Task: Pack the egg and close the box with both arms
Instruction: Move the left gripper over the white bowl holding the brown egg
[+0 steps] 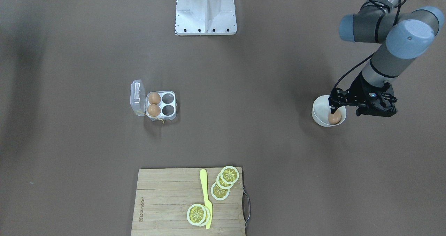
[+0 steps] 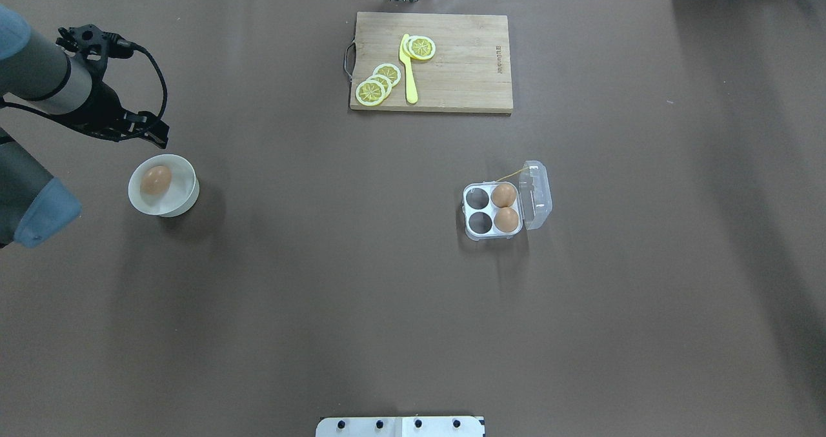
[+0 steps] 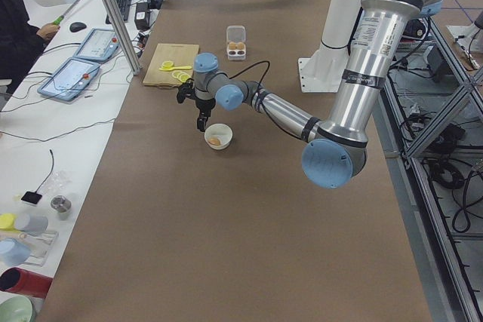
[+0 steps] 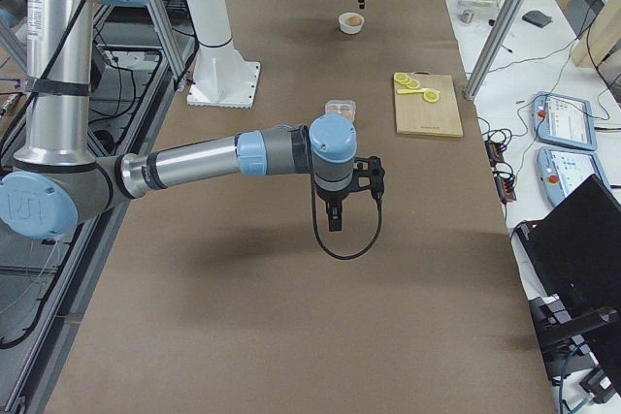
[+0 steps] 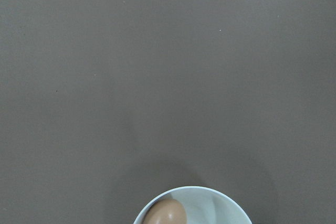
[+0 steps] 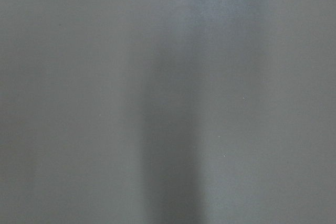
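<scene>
Black left jaws, on the left arm (image 1: 383, 60), hang just above a white bowl (image 1: 317, 107) and hold nothing; whether they stand open or closed cannot be told from these views. Directly beneath them lies the egg (image 1: 335, 118), loose in the bowl and not yet picked up. Well away from those jaws, near the middle of the brown bench (image 1: 278, 166), sits the box (image 1: 175, 105), its clear lid (image 1: 137, 97) swung open on the side farthest from them. Two other eggs (image 1: 154, 98) fill the cells beside the hinge, and the two cells nearer the left jaws are empty. The right jaws, on the right arm (image 4: 194, 162), point down over bare bench short of the box, gripping nothing, their spread likewise impossible to judge. For this egg the lift, the carry, the placing and the two-armed closing of the lid all appear still to come. Farther out lie a wooden cutting board (image 1: 167, 197) with lemon slices (image 1: 229, 174) and a yellow knife (image 1: 205, 194), a white stand (image 1: 205, 11), and a side table with control tablets (image 3: 72, 77), where a person's dark sleeve (image 3: 15, 24) shows.
</scene>
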Motion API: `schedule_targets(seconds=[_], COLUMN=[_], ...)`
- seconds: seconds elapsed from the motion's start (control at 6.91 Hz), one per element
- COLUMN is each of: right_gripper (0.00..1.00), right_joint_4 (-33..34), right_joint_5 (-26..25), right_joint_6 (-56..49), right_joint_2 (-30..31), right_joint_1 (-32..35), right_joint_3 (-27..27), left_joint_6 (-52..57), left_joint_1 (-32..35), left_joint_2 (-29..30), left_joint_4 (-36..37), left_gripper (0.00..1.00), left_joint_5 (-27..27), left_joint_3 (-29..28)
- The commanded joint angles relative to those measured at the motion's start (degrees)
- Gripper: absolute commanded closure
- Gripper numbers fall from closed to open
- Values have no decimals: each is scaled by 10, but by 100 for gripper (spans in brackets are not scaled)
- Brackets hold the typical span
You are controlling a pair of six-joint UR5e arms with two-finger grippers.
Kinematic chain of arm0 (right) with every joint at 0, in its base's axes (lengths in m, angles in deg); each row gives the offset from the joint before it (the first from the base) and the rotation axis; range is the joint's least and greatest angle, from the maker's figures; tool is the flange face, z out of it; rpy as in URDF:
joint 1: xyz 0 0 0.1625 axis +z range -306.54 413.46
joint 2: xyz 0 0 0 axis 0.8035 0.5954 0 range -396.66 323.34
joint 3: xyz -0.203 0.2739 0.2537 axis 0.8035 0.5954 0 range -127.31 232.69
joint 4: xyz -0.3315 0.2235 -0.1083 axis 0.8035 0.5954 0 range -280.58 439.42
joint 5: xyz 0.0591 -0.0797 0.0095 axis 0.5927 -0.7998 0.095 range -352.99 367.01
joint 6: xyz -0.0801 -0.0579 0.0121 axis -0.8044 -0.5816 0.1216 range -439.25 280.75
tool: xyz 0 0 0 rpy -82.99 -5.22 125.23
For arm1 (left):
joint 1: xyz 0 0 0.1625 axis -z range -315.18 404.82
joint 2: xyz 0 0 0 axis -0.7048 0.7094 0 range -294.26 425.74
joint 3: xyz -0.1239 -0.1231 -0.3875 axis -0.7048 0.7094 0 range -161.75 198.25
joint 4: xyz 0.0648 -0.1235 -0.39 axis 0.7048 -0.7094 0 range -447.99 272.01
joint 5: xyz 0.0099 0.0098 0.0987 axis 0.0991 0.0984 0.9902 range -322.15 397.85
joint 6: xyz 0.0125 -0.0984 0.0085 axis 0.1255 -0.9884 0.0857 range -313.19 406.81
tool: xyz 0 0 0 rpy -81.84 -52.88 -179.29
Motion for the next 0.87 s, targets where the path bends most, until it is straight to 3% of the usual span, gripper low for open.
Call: schedule_targets(seconds=[0.0,0.29,0.72], right_gripper=[0,0,0], right_joint_4=[0,0,0], right_joint_5=[13,12,14], right_joint_6=[0,0,2], right_joint_2=[1,-1,-5], right_joint_1=[0,0,0], right_joint_3=[0,2,4], left_joint_6=[1,1,-1], left_joint_1=[-18,-42,-56], left_joint_2=[-1,-2,-11], left_joint_4=[0,-1,-1], left_gripper=[20,20,19], left_joint_5=[12,46,53], left_joint_3=[-7,-22,-24])
